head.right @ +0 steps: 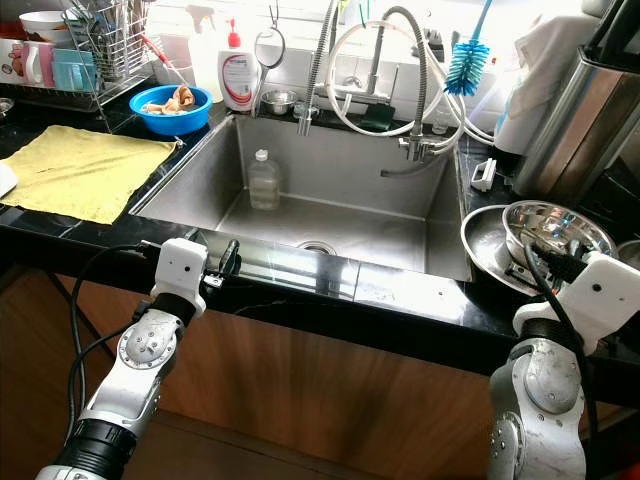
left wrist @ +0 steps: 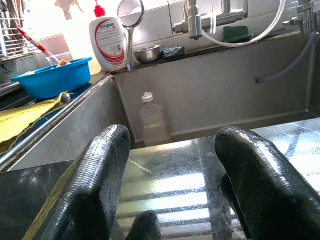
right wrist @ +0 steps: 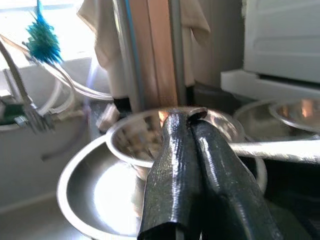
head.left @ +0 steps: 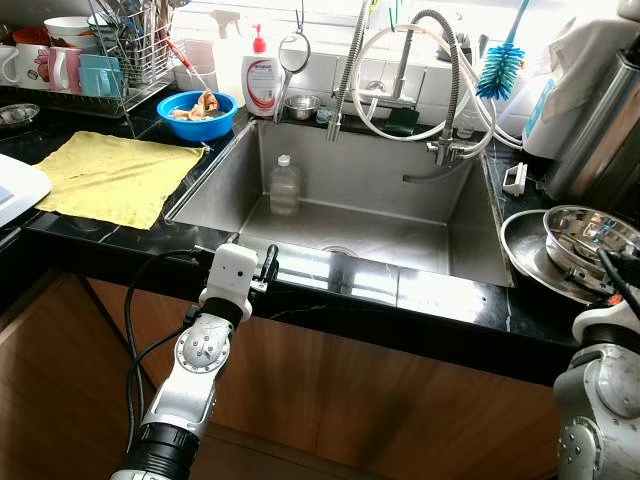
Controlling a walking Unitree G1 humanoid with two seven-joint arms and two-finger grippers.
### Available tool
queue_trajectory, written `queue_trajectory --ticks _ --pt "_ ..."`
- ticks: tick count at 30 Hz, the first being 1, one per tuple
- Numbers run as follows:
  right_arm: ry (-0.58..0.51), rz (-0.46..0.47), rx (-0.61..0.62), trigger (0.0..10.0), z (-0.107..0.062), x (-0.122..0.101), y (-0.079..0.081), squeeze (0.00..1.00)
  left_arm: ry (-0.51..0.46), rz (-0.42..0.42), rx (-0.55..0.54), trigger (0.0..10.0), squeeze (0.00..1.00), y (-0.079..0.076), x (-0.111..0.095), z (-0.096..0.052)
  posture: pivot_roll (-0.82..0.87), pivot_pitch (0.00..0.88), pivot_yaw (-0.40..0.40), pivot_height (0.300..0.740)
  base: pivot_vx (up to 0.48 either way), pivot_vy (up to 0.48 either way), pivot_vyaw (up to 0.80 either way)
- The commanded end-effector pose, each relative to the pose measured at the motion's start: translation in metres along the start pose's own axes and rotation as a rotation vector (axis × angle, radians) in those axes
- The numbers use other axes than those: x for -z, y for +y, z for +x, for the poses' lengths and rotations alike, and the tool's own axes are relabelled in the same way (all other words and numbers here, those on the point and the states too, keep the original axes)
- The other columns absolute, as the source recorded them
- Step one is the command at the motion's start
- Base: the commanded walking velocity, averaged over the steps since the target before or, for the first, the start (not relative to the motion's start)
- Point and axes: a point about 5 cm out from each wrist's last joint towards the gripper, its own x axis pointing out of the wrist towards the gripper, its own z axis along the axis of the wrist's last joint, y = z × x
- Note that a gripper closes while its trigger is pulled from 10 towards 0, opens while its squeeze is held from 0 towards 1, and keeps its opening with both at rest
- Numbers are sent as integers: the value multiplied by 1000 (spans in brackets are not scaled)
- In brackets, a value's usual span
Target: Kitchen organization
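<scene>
Bottle point(head.left: 284, 184) stands in sink point(head.left: 420, 190); left tool point(left wrist: 175, 200) gapes; right tool point(right wrist: 197, 165) pinched.

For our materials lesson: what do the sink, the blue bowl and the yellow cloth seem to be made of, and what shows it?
Sink: brushed stainless steel, grey with soft reflections.
Blue bowl: probably plastic, uniform glossy colour.
Yellow cloth: soft woven fabric, matte, wrinkled, lying limp.

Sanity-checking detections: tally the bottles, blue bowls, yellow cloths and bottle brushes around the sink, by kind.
Bottles: 3, clear bottle in the sink, white pump bottle and spray bottle behind it
Blue bowl: 1
Yellow cloth: 1
Blue bottle brush: 1
Total: 6
</scene>
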Motion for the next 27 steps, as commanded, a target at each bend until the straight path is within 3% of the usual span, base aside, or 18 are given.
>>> queue_trajectory --ticks 1,11,12,17,18,27 --pt "16 -22 28 10000 0 1 -5 0 53 17 12 10000 0 -1 11 -5 50 0 -70 740 0 0 0" --pt "110 -53 86 10000 -5 19 -16 0 58 19 17 10000 0 -2 12 -7 50 0 -69 740 0 0 0" --pt "112 -53 88 10000 -5 19 -16 1000 58 19 17 10000 0 -2 12 -7 50 0 -69 740 0 0 0" --pt "119 -55 96 10000 -6 20 -16 1000 60 20 18 10000 0 -2 12 -7 51 0 -69 740 0 0 0" --pt "120 -56 96 10000 -6 20 -16 0 60 20 18 10000 0 -2 12 -7 51 0 -69 740 0 0 0" --pt "126 -63 118 10000 -7 22 -19 0 62 20 16 10000 0 -2 13 -7 51 0 -70 740 0 0 0"
